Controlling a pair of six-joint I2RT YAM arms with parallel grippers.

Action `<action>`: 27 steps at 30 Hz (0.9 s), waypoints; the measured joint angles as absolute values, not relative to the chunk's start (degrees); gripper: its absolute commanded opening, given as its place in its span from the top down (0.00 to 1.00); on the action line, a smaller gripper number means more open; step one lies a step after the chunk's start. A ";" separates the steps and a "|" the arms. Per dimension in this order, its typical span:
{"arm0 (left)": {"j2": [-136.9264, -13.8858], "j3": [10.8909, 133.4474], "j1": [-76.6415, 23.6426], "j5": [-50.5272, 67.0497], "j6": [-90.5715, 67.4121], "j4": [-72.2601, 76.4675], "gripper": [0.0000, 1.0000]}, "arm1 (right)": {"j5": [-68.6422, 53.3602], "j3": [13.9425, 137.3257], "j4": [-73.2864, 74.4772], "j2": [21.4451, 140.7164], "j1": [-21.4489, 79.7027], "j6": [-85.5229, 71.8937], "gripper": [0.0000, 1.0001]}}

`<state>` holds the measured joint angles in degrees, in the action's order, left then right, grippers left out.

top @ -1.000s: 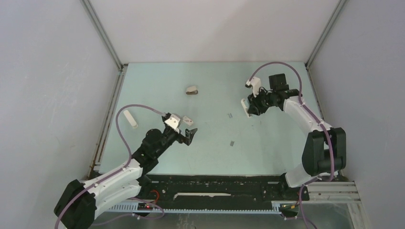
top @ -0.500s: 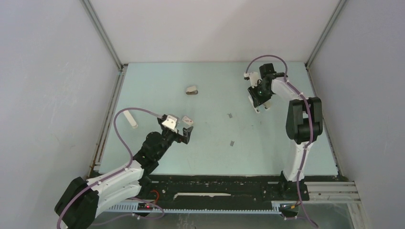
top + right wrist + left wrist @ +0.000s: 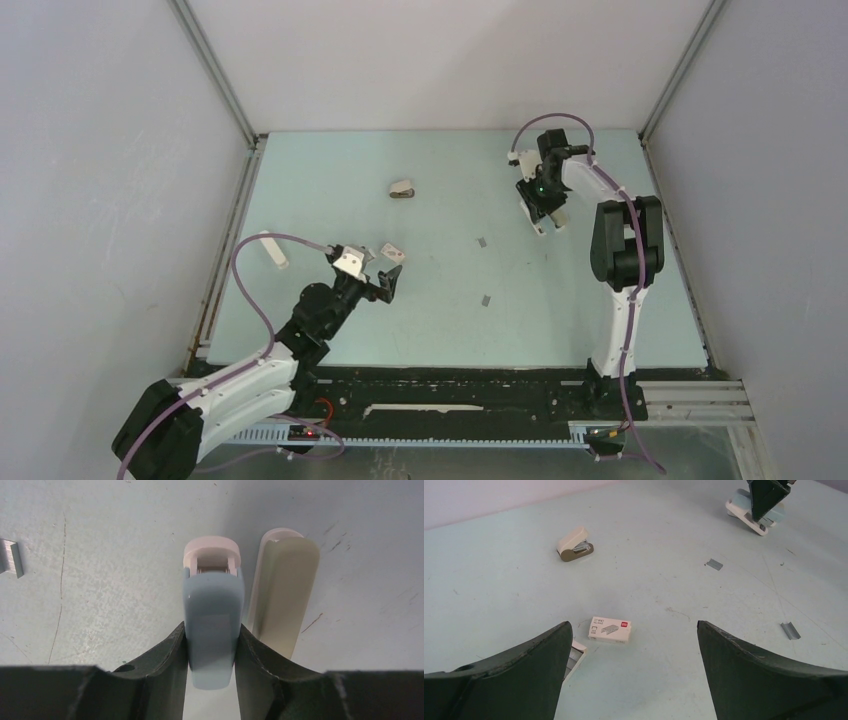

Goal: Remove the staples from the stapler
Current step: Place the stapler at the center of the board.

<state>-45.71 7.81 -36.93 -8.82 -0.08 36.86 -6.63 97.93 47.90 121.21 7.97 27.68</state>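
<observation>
The pale-blue stapler (image 3: 213,615) with its whitish end (image 3: 211,550) sits between the fingers of my right gripper (image 3: 211,630), which is shut on its sides. A cream part (image 3: 282,590) lies alongside it on the table. From above, the right gripper (image 3: 543,210) and stapler (image 3: 551,224) are toward the back right of the table. Loose staples lie as small grey strips (image 3: 481,241) (image 3: 487,299), also seen as strips (image 3: 714,564) (image 3: 789,630) (image 3: 11,556). My left gripper (image 3: 393,278) (image 3: 634,625) hangs open over the table's left-middle, holding nothing.
A squat grey-brown stapler (image 3: 402,189) (image 3: 575,544) lies toward the back. A small white labelled box (image 3: 610,629) (image 3: 393,252) sits just ahead of the left fingers, with an opened box (image 3: 576,652) by the left finger. A white oblong piece (image 3: 272,250) lies at the left edge.
The right arm folded upright and carried its gripper with the stapler slightly farther back. The left gripper drew back a little toward the near left, still open.
</observation>
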 measured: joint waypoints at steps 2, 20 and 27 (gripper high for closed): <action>-45.71 7.79 -36.93 -8.82 -0.08 37.08 0.00 | -6.55 97.93 47.99 121.21 7.97 27.64 0.48; -44.31 7.05 -36.93 -8.91 -0.16 38.13 0.00 | -8.08 91.68 47.44 111.33 8.71 27.90 0.38; -44.05 6.72 -36.93 -8.95 -0.23 38.50 0.00 | -13.26 86.19 45.41 96.42 9.82 28.73 0.38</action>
